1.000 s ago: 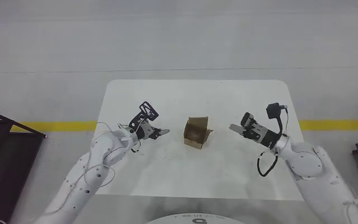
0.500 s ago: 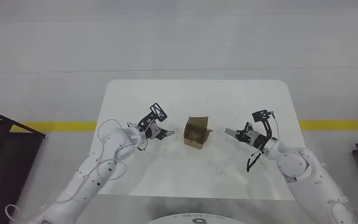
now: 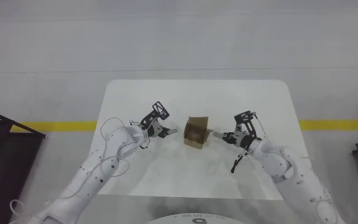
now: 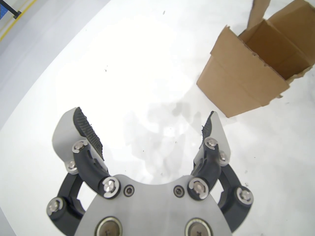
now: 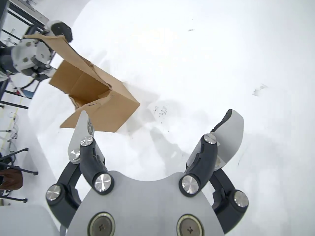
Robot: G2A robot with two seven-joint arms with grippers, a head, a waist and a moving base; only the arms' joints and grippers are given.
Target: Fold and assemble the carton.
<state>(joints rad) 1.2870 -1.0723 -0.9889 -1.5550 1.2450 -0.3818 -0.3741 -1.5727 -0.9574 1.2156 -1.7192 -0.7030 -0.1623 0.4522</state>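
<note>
White rounded table [image 3: 168,95] on grey floor [image 3: 179,33]; yellow floor stripe [image 3: 67,125]; dark frame [image 3: 14,168] at left edge.

The left arm [image 3: 105,167] is showing smooth, rounded white shells, and thin white cables [image 3: 112,120] are looping loosely alongside it. The right arm [image 3: 286,166] is wearing the same white casing, with a black cable [image 3: 235,162] curling near its wrist. Each wrist is carrying a black open-framed bracket [image 3: 157,110]. The left hand [image 4: 144,114] is showing a grey metal base plate, black linkages and silver fingers [image 4: 221,137] lined with black ribbed pads [image 4: 87,128]. Round silver screws and clip-ringed pins are studding its joints. The right hand [image 5: 157,114] is showing the same build, with two large cross-head screws sitting in its plate.
</note>
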